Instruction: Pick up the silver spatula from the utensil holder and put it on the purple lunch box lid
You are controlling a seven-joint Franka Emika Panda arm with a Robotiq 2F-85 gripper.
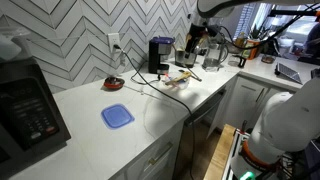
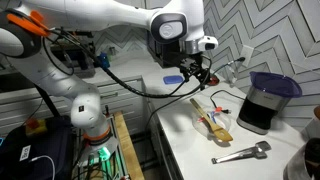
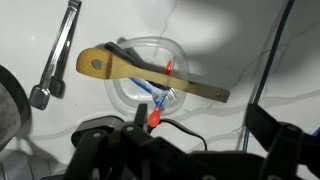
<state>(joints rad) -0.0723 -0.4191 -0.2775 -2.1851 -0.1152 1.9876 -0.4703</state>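
Note:
The silver tongs lie flat on the white counter; in the wrist view (image 3: pixel 55 60) they are at the upper left. A wooden spatula (image 3: pixel 150 75) and small red and blue utensils lie across a clear round dish (image 3: pixel 128 92). My gripper (image 2: pixel 197 75) hangs above the counter, open and empty (image 3: pixel 197 114), over a black cable. The purple lunch box lid (image 1: pixel 117 116) lies flat on the counter, well away from the gripper (image 1: pixel 198 42); it also shows behind the gripper (image 2: pixel 175 80). I cannot make out the utensil holder.
A black coffee machine (image 1: pixel 160 55) stands by the wall and shows again in an exterior view (image 2: pixel 265 100). A microwave (image 1: pixel 25 110) fills the near end of the counter. A small red object (image 1: pixel 114 84) sits near the wall. A dark round object (image 3: pixel 8 110) is by the tongs' end.

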